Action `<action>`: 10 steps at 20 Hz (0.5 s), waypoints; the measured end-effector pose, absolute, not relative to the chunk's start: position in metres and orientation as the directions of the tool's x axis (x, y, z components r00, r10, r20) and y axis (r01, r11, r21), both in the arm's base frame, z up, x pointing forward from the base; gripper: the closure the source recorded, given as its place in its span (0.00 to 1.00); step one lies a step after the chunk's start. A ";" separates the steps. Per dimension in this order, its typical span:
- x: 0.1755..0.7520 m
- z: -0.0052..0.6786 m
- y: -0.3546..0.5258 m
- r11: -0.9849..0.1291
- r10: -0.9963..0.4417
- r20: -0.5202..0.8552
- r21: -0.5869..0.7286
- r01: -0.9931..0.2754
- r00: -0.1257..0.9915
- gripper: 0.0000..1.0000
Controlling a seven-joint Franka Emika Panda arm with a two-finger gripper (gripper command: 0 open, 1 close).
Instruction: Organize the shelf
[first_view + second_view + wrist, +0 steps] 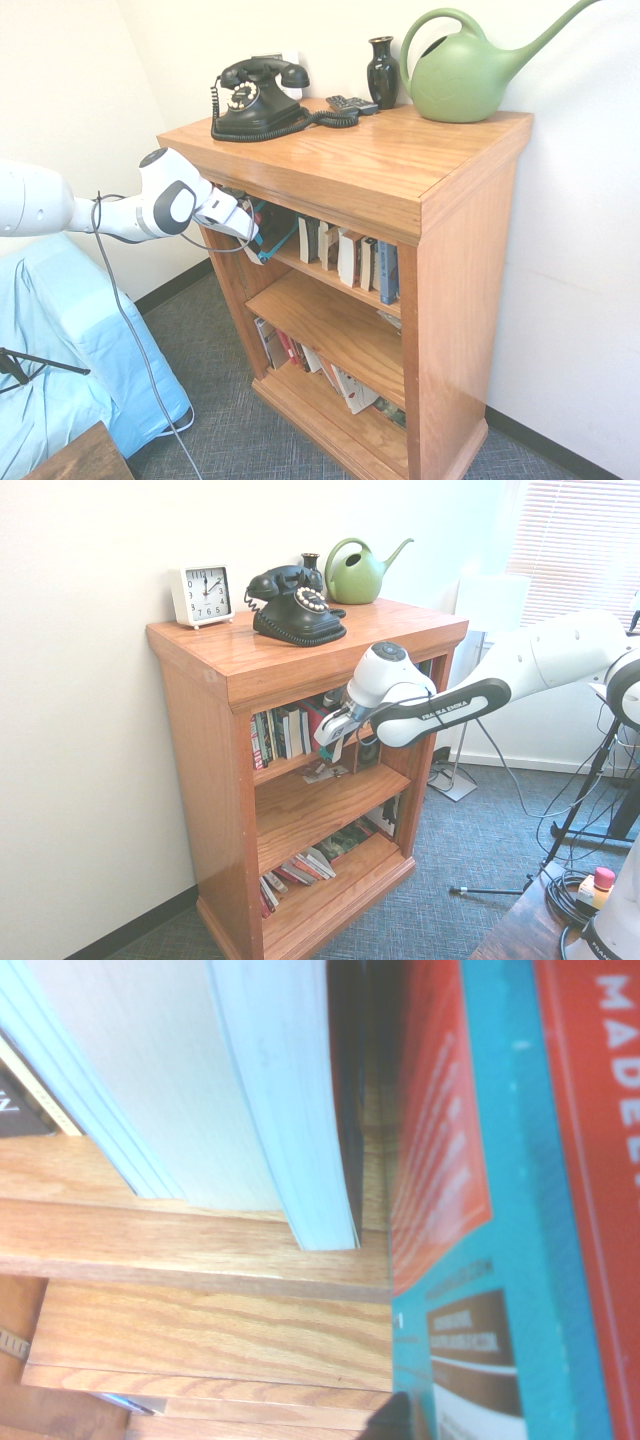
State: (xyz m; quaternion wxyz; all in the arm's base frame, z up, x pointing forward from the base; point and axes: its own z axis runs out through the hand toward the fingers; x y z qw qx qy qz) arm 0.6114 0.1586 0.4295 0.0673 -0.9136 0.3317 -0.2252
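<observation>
The waist-high bookcase of honey-brown wood with a thick overhanging top stands against the wall, three tiers facing the robot. The white Franka arm reaches to the upper tier from the open front.

On the top board: a green watering can with a long spout, a black rotary telephone with a coiled cord, a square white-framed clock, a glossy black narrow-necked vase and a dark remote control.

Upper tier: a large red-and-teal book with a glossy cover is at the end of a row of smaller upright books. Lower tier: assorted books leaning and slumped.

The two-finger gripper is at the front of the upper tier, immediately by the large book. Whether it is spread, pressed together or pinching that book cannot be determined; the arm's end obscures the contact.

Governing relation: the row lies deeper in the tier and to the gripper's right in the first exterior view. The large book's teal edge slants outward and down toward the gripper, out of line with the row. The wrist view shows a narrow gap between cover and nearest page block.

Judgement: alignment of the large book appears to be the step in hand. The next move likely calls for a push inward, parallel to the row. A skewed push could catch the neighbouring book.
</observation>
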 end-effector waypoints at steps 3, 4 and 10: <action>0.610 0.429 0.158 -0.774 -0.633 0.376 -0.282 -0.567 0.677 0.00; 0.608 0.429 0.156 -0.777 -0.629 0.385 -0.288 -0.559 0.675 0.00; 0.572 0.434 0.142 -0.773 -0.635 0.399 -0.311 -0.553 0.662 0.00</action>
